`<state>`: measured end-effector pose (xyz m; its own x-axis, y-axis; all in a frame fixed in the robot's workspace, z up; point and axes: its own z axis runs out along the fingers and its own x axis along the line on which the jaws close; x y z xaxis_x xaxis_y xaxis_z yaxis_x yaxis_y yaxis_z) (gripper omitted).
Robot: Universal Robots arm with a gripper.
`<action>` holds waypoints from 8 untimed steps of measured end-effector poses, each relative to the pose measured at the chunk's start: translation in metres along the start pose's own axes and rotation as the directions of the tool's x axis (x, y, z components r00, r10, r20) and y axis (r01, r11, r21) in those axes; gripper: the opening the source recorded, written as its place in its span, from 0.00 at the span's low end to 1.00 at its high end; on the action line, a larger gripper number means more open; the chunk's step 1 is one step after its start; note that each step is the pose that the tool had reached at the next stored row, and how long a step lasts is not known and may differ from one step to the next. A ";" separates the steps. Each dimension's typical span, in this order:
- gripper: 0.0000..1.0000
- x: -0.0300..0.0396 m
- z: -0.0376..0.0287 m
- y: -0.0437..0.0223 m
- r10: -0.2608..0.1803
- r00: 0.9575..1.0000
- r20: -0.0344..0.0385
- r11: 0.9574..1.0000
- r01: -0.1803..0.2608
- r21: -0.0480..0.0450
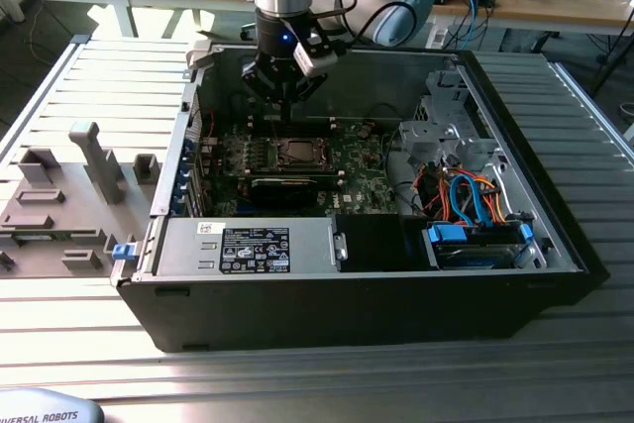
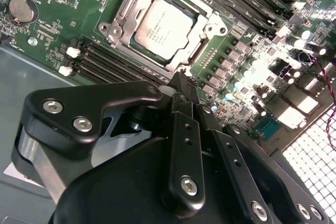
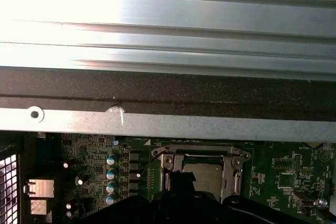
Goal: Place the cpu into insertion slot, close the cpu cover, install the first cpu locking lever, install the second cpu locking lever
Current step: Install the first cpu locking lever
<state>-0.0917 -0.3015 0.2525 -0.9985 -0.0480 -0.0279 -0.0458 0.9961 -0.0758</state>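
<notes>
The cpu (image 2: 163, 27), a silver-grey square chip, lies flat in the insertion slot (image 2: 195, 51) on the green motherboard. The cpu cover (image 2: 122, 14), a silvery frame, lies down around the chip, whose top shows through the window. My gripper (image 2: 181, 83) hangs just off one edge of the socket with its black fingers pressed together and nothing between them. In the exterior view the gripper (image 1: 286, 111) is above the board, just behind the socket (image 1: 294, 153). In the first wrist view the cpu (image 3: 209, 174) and the cover (image 3: 232, 167) sit right past the finger tips (image 3: 181, 179).
The board lies inside an open black computer case (image 1: 555, 245) on a ribbed metal table. A black oblong card (image 1: 285, 186), a grey power supply (image 1: 243, 245) and orange and blue cables (image 1: 471, 195) flank the socket. Memory slots (image 2: 105, 59) and capacitors (image 2: 239, 66) border it. A grey fixture (image 1: 69, 200) stands at the exterior view's left.
</notes>
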 end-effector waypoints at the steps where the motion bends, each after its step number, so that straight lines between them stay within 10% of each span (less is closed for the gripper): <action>1: 0.11 0.0003 0.0000 0.0000 0.000 1.000 0.000 1.000 0.000 0.000; 8: 0.11 0.0028 0.0003 0.0002 0.000 1.000 0.000 1.000 0.000 0.000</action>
<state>-0.0945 -0.3014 0.2521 -0.9985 -0.0480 -0.0279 -0.0457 0.9961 -0.0757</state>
